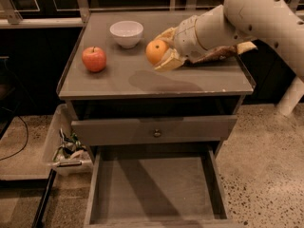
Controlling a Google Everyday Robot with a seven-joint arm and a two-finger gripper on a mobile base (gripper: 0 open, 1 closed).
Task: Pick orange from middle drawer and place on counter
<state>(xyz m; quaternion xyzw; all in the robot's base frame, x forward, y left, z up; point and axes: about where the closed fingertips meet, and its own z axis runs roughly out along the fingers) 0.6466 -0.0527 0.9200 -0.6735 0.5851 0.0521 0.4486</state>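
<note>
My gripper [160,55] is shut on the orange [156,51] and holds it a little above the middle of the counter [118,80], right of the white bowl. Its shadow falls on the counter below it. The big pale arm reaches in from the upper right. The middle drawer [154,186] stands pulled open below, its grey floor bare.
A red apple [94,59] sits on the counter's left side and a white bowl [126,33] at the back. A crumpled bag [223,51] lies under the arm at the right. The shut drawer front with a knob [156,133] is above the open drawer. A bin with clutter [66,146] stands on the floor at the left.
</note>
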